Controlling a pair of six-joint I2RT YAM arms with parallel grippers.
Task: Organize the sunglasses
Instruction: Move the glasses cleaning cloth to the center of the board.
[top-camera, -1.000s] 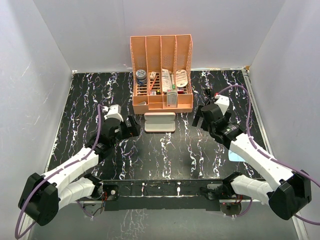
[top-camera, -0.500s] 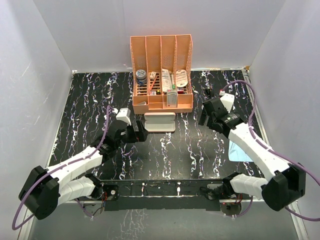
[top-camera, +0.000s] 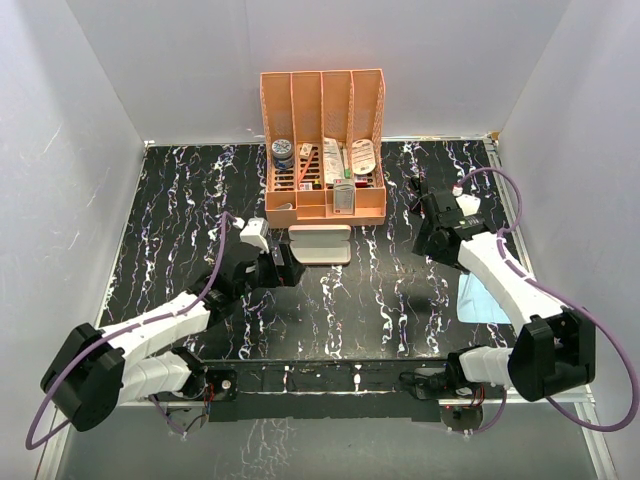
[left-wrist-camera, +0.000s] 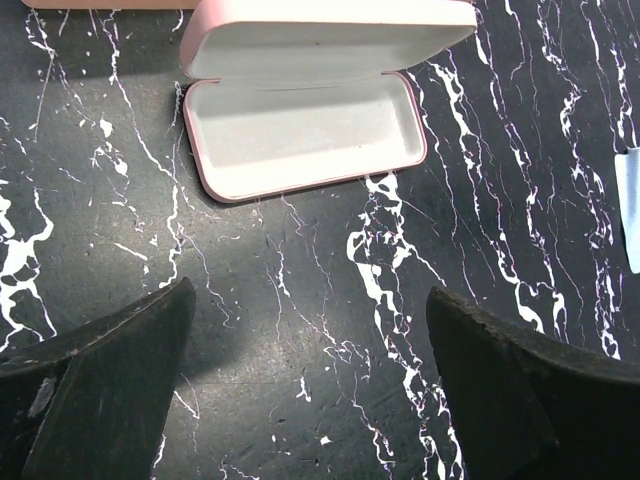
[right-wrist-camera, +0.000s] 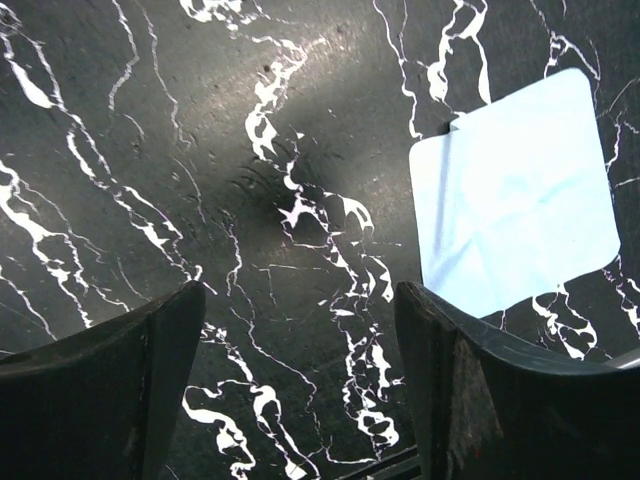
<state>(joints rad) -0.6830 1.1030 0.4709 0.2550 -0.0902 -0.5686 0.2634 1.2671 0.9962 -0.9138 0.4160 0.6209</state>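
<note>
Black marble table (left-wrist-camera: 120, 230) is seen bare between both pairs of fingers. The left gripper (left-wrist-camera: 310, 290) is held wide open just short of the pink case (left-wrist-camera: 300, 140) with nothing gripped, likely posed to steady it. The right gripper (right-wrist-camera: 298, 295) is spread too, empty, near the light blue cloth (right-wrist-camera: 515, 195), which is laid flat and out of the way. The case is set lid-back, hollow up, ready to be loaded. Farther on, a small dark shape by the right corner of the orange organiser (top-camera: 325, 130) is taken for the sunglasses (top-camera: 414, 185), though that cannot be confirmed.
</note>
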